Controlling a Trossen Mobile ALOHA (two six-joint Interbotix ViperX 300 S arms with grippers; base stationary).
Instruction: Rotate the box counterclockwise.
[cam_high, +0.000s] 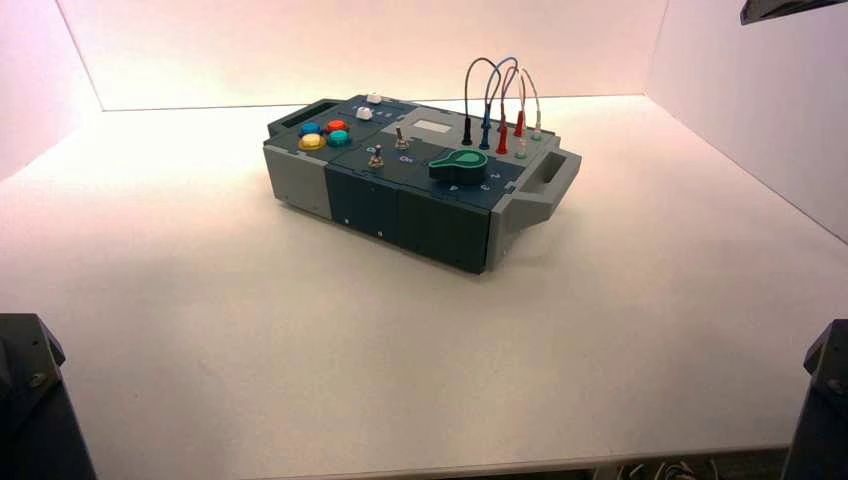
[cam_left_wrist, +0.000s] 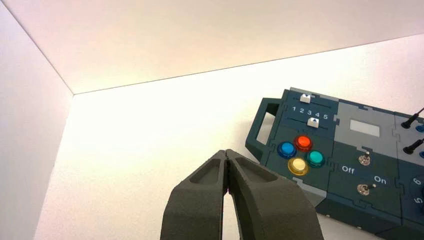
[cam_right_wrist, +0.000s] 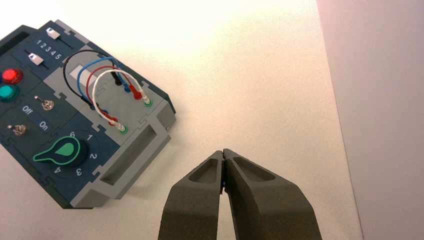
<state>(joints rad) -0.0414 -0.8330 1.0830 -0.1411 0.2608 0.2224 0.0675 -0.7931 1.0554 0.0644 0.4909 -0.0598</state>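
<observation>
Box (cam_high: 420, 185): stood askew on the white table (cam_high: 300, 330), toward its far middle, untouched; rotation judged not yet begun, all turning left to do. Dark-teal and grey, handle at each end, four coloured buttons far-left, green knob (cam_high: 458, 163) and looping wires right. My left fingers (cam_left_wrist: 226, 154): closed, empty, near-left. My right fingers (cam_right_wrist: 223, 153): closed, empty, near-right.

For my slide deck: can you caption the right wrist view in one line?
Shut right gripper hovers off the box by its grey end handle, green knob and looping wires in view.
</observation>
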